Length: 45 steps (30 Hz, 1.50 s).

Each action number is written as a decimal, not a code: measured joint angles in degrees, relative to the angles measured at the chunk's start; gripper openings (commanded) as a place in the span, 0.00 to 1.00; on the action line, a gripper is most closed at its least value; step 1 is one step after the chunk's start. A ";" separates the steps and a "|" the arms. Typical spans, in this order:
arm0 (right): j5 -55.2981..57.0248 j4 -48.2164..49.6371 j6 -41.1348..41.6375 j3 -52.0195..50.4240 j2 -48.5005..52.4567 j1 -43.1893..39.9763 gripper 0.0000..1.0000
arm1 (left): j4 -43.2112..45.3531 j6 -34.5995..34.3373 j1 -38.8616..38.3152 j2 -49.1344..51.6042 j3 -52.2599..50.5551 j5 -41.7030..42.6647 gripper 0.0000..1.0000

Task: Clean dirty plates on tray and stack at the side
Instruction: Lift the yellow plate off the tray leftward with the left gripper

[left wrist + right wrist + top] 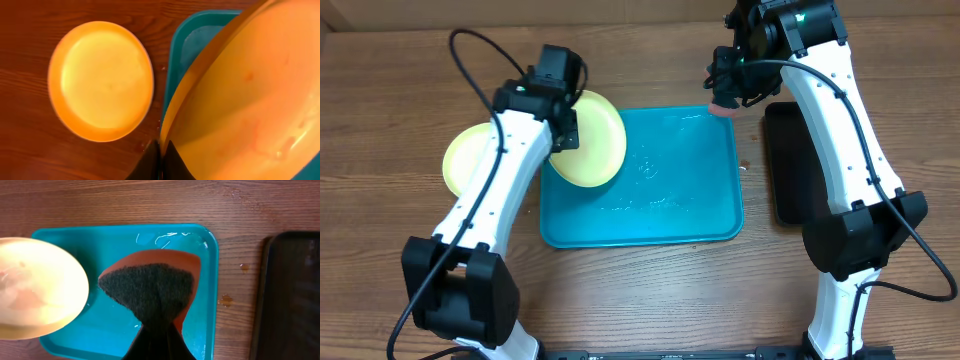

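Note:
The turquoise tray (pixel 710 200) lies mid-table, wet and bare; it also shows in the right wrist view (pixel 115 325) and the left wrist view (pixel 192 37). My left gripper (pixel 563 135) is shut on the rim of a pale yellow-green plate (pixel 592 140), holding it tilted over the tray's left edge; faint red smears show on it in the left wrist view (pixel 250 100). A second yellow-green plate (pixel 465 160) lies flat on the table left of the tray. My right gripper (pixel 725 100) is shut on a sponge (pixel 150 285) with a dark scouring face, above the tray's far right corner. The blue plate is out of view.
A narrow black tray (pixel 790 165) lies right of the turquoise tray, also seen in the right wrist view (pixel 292 295). Small water drops sit on the wood between the two trays (pixel 226 300).

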 measured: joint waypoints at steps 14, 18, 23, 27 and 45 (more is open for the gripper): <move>-0.02 1.01 0.02 -1.97 0.00 0.04 0.04 | -1.66 -1.73 -12.81 0.00 0.00 -24.17 0.04; -0.02 0.98 0.02 -1.97 0.00 0.02 0.04 | -3.39 -2.56 -14.78 0.00 0.00 -30.05 0.04; -0.07 1.01 0.02 -1.97 0.00 0.02 0.04 | -5.33 -4.72 -17.05 0.00 0.00 -36.65 0.04; -0.02 0.94 0.02 -1.97 0.00 0.02 0.04 | -5.38 -6.16 -18.34 0.00 0.00 -40.06 0.04; -0.04 0.98 0.02 -1.97 0.00 0.02 0.04 | -5.53 -7.69 -20.15 -3.04 0.00 -45.57 0.04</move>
